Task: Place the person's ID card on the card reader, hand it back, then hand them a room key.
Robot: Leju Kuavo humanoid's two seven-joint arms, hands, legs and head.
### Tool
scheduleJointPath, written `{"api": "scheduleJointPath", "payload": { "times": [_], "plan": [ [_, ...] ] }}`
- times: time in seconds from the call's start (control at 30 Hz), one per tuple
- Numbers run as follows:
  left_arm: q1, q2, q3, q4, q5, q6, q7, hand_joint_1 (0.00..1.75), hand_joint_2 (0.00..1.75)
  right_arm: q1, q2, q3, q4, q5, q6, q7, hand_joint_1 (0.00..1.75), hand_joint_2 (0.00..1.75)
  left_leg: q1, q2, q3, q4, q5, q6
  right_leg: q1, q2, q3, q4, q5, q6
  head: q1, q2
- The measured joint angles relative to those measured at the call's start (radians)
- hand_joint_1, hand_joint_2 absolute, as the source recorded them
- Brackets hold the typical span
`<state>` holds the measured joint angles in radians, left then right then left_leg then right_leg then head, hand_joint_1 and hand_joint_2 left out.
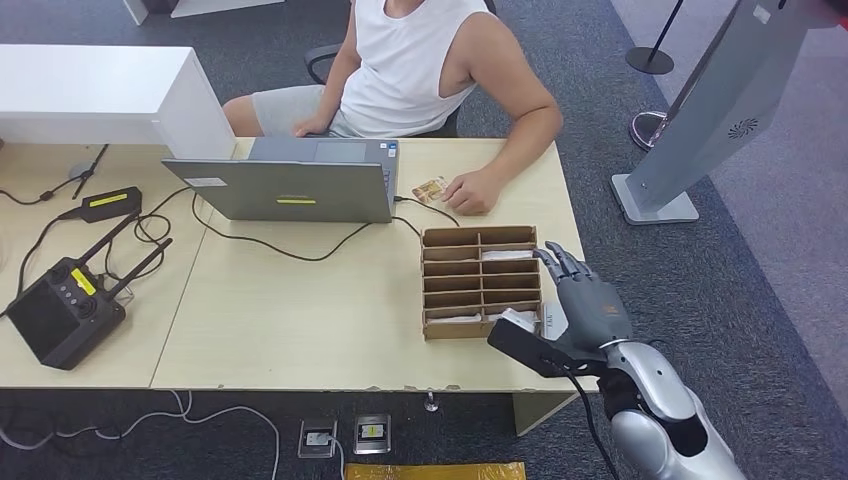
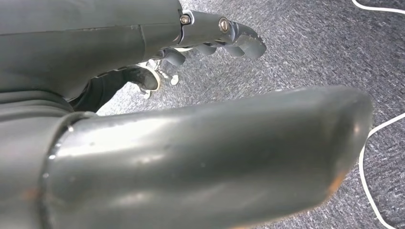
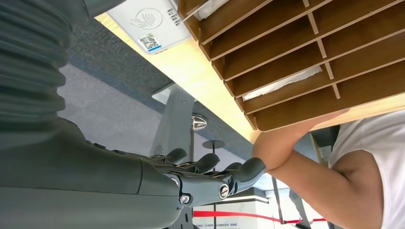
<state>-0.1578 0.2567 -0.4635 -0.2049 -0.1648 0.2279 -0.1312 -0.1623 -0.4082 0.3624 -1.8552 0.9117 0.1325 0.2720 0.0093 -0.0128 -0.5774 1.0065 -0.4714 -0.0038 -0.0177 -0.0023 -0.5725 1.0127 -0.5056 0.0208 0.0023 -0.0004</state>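
Note:
The ID card [image 1: 430,188] lies on the table by the laptop's right corner, just beside the person's hand [image 1: 472,191]. My right hand [image 1: 588,300] hovers at the table's right edge, to the right of the wooden card rack [image 1: 480,281], with fingers stretched out and nothing in them. It is near the white card reader [image 1: 551,320], whose face with a contactless symbol appears in the right wrist view [image 3: 149,19]. White key cards [image 1: 506,255] lie in some rack slots [image 3: 282,82]. My left hand [image 2: 210,33] hangs over grey carpet, holding nothing.
An open grey laptop [image 1: 290,185] with cables stands in front of the seated person [image 1: 410,60]. A black remote controller [image 1: 62,308] and a power brick [image 1: 110,203] lie on the table's left. A grey kiosk stand [image 1: 700,120] rises on the carpet to the right.

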Motion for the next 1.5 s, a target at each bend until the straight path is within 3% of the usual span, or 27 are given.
{"api": "scheduleJointPath", "payload": {
  "times": [0.43,1.5],
  "plan": [
    [0.001,-0.001,0.000,0.000,0.001,0.006,0.000,0.00,0.00,0.027,0.003,0.066,0.042,0.038,-0.126,-0.013,0.00,1.75,0.000,0.000,0.000,0.000,0.000,0.000,0.000,0.000,0.000,0.000,0.000,0.000,0.000,0.000],
    [-0.001,-0.003,0.000,0.000,-0.011,0.005,-0.001,0.00,0.00,0.009,0.001,0.118,0.171,0.009,-0.209,-0.021,0.00,1.75,0.000,0.000,0.000,0.000,0.000,0.000,0.000,0.000,0.000,0.000,0.000,0.000,0.000,0.000]
  ]
}}
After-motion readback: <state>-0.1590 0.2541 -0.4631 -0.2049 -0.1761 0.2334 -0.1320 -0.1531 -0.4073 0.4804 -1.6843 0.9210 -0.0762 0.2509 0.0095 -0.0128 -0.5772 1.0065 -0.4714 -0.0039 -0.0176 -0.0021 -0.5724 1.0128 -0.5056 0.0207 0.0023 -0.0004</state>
